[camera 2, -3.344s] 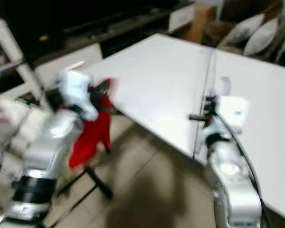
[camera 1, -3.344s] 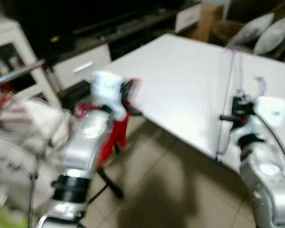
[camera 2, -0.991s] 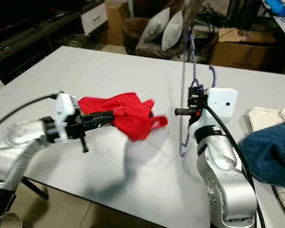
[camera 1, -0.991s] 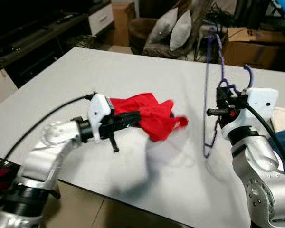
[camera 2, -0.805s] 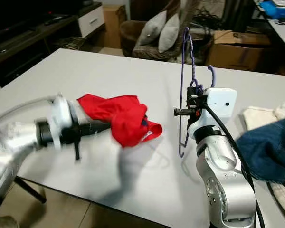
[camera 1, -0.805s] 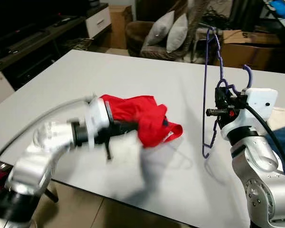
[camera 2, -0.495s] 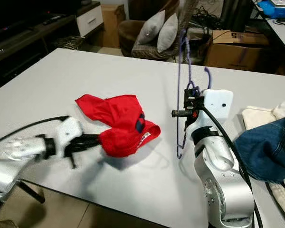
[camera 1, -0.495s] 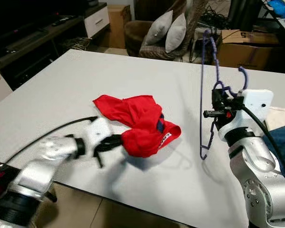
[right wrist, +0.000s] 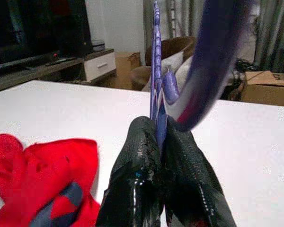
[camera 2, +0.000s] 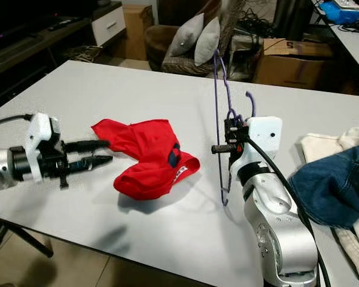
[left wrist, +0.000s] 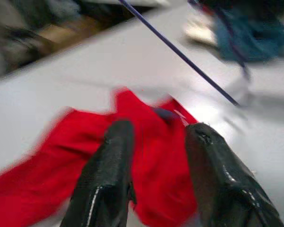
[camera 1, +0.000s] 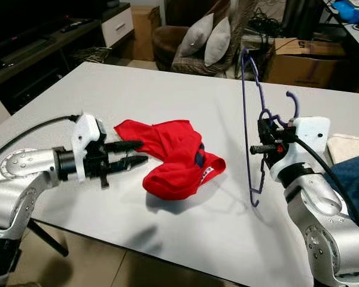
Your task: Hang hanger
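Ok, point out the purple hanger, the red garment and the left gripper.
purple hanger (camera 1: 244, 101): left eye view, on its long upright wire.
red garment (camera 1: 173, 155): left eye view, middle of the cloth.
left gripper (camera 1: 140, 152): left eye view, between its fingertips.

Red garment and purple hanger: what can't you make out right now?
- Red garment: bunched on the white table, so its type and neck opening are hidden in the eye views.
- Purple hanger: blurred where it is close to the lens in the right wrist view, shape unclear; right hand covers the grip point.
- Left wrist view: blurred; left hand contact with the garment unclear.
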Available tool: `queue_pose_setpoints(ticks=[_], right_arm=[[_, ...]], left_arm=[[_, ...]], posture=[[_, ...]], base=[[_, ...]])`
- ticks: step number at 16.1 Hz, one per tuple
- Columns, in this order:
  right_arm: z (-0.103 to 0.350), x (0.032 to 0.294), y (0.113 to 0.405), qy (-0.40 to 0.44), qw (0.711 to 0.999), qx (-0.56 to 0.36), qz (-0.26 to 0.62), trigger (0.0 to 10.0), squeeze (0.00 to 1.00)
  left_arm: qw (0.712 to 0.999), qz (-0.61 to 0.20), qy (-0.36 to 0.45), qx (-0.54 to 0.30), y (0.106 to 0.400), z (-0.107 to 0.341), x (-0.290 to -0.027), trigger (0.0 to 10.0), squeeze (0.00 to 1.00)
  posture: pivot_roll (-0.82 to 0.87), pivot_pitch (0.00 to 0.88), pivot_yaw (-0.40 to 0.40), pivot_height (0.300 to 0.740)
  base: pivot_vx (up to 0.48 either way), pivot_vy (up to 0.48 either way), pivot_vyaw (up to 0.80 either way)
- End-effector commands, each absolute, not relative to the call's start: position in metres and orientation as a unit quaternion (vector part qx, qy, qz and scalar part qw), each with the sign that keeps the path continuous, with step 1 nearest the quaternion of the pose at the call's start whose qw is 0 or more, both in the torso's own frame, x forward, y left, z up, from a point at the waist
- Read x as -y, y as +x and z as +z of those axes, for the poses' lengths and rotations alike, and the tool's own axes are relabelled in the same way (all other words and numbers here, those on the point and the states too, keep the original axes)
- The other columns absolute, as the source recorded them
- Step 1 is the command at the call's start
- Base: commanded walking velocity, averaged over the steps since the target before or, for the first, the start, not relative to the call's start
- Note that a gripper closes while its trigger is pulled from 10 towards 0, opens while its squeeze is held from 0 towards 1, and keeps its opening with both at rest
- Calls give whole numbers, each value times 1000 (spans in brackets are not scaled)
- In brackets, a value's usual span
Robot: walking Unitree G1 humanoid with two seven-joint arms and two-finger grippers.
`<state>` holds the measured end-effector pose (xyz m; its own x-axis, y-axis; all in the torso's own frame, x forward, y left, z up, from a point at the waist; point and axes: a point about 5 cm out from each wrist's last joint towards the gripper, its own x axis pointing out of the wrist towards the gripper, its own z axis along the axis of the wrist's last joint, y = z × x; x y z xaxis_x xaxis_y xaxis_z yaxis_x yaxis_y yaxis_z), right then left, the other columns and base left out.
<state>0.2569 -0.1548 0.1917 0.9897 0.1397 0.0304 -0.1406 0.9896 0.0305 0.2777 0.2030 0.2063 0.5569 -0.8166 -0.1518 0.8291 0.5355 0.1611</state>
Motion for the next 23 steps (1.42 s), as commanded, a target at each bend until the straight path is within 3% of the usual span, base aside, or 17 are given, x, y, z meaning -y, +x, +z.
queue_pose_setpoints(ticks=[1, 2, 3, 8, 12, 18, 23], right_arm=[[197, 153, 257, 20, 996, 25, 83, 10000, 0], [197, 153, 257, 15, 996, 25, 80, 10000, 0], [196, 155, 254, 0, 998, 17, 60, 10000, 0], [184, 156, 237, 4, 1000, 8, 18, 10000, 0], [179, 157, 232, -4, 1000, -3, 12, 10000, 0], [162, 160, 217, -49, 998, -45, 16, 10000, 0], [161, 159, 204, -23, 999, -39, 5, 10000, 0]], left_arm=[[905, -409, 114, 8, 287, 223, -209, 10000, 1000], [933, -338, 112, 49, 296, 226, -201, 10000, 929], [954, -276, 102, 59, 296, 217, -191, 10000, 0], [985, -157, 45, 52, 271, 183, -164, 10000, 0], [984, -165, 60, 39, 267, 173, -151, 10000, 0], [988, -144, 61, 15, 255, 160, -151, 10000, 0], [985, -161, 65, 11, 254, 157, -146, 10000, 0]], posture=[[90, 0, 42, 740], [91, 0, 43, 740], [73, 0, 49, 740], [63, 0, 36, 740], [51, 0, 26, 740], [39, 0, -1, 740], [26, 0, 12, 740]], base=[[0, 0, 0], [0, 0, 0], [0, 0, 0], [0, 0, 0], [-472, 0, 0], [0, 0, 0], [0, -57, -716]])
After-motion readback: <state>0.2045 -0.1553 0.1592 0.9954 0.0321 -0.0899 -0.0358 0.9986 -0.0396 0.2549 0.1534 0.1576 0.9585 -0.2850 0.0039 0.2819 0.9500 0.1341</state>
